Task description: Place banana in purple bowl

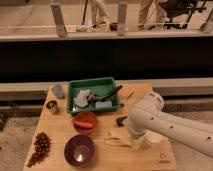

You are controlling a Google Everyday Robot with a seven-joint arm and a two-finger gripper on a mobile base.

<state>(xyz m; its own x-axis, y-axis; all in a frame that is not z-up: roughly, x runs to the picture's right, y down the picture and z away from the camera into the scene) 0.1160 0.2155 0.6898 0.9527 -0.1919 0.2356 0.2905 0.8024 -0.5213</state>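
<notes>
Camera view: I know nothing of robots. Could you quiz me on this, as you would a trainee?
1. True or false: the banana already lies in the purple bowl.
2. Where is the gripper? A: over the purple bowl. B: down low by the banana's right end. C: out of sight.
3. In the picture, on which side of the banana does the purple bowl stand?

Key
1. False: it lies on the table, outside the bowl.
2. B.
3. Left, and a little nearer the camera.
</notes>
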